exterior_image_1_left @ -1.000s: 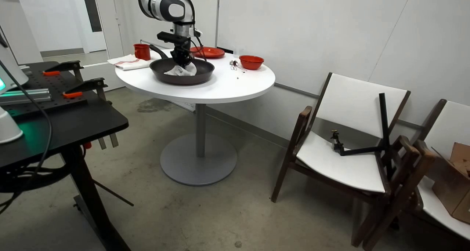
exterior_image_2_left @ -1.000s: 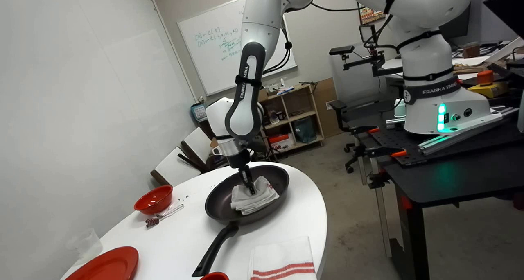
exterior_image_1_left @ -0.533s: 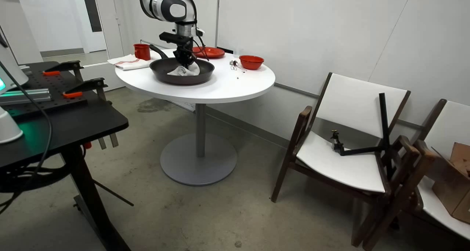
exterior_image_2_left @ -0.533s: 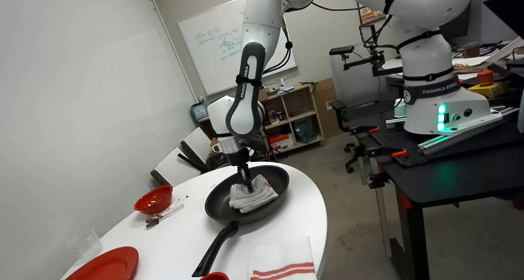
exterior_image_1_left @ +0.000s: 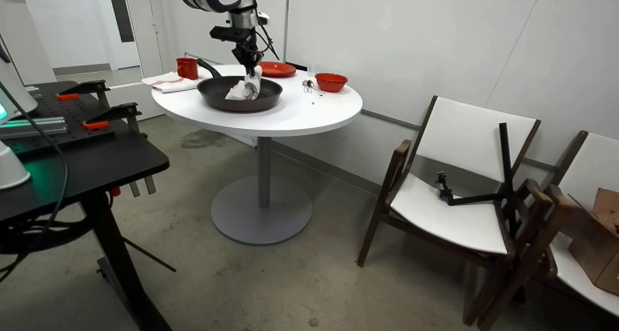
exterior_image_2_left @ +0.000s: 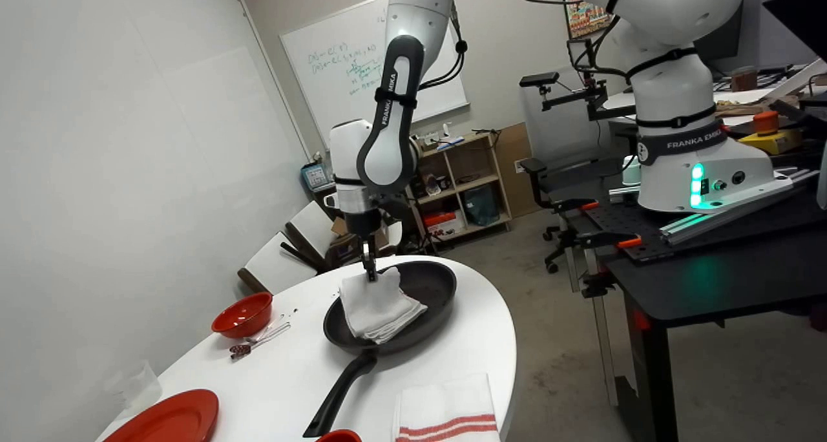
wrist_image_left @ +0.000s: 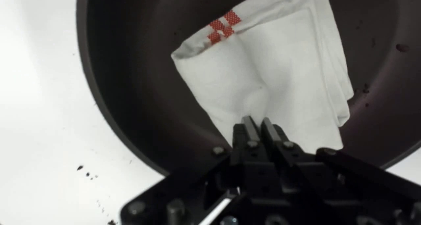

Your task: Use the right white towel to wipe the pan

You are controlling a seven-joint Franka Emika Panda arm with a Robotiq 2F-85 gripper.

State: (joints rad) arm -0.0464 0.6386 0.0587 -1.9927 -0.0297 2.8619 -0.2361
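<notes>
Holds, clamped in the hand (wrist_image_left: 256, 121), the white towel (wrist_image_left: 289, 70) by a spot near one edge, draped from there down inside the pan (wrist_image_left: 138, 87). Should handle as light, soft and limp, hard to damage but apt to shear apart in loose layers; better gripped through every layer nearer the middle, to press a flat wad on the pan floor. Expect a rigid pan, best steadied by the dark handle (exterior_image_2_left: 339, 393) and perhaps prone to slide on the white worktop (exterior_image_2_left: 278, 390) toward the red bowl (exterior_image_2_left: 242, 316)

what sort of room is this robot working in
Probably a robotics lab: an exterior view shows a whiteboard with handwriting, a robot base on a black table, and a wheeled office chair.
</notes>
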